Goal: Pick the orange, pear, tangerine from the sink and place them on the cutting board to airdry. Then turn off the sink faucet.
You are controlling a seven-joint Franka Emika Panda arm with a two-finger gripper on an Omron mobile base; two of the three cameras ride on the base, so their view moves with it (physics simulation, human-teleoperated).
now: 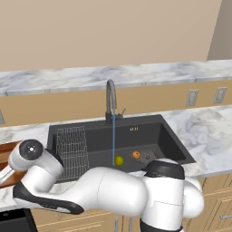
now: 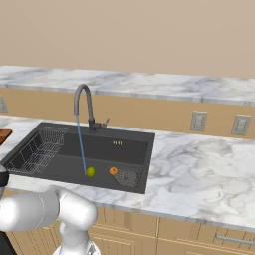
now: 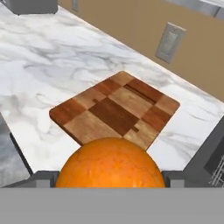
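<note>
In the hand view my gripper (image 3: 109, 179) is shut on the orange (image 3: 110, 164), which hangs above the near corner of the wooden cutting board (image 3: 116, 111). The board lies on the marble counter left of the sink (image 1: 156, 133), and its edge shows as the cutting board (image 1: 8, 152) (image 2: 2, 135). On the sink floor, under the running blue stream, lies the yellow-green pear (image 1: 118, 160) (image 2: 90, 172). The tangerine (image 1: 136, 155) (image 2: 113, 171) sits just right of it. The sink faucet (image 1: 110, 97) (image 2: 82, 99) stands behind the basin.
A wire rack (image 1: 72, 149) fills the sink's left side and a drain grate (image 1: 148, 157) lies beside the tangerine. Wall outlets (image 1: 192, 97) sit on the backsplash. A grey object (image 3: 33, 5) stands on the counter beyond the board.
</note>
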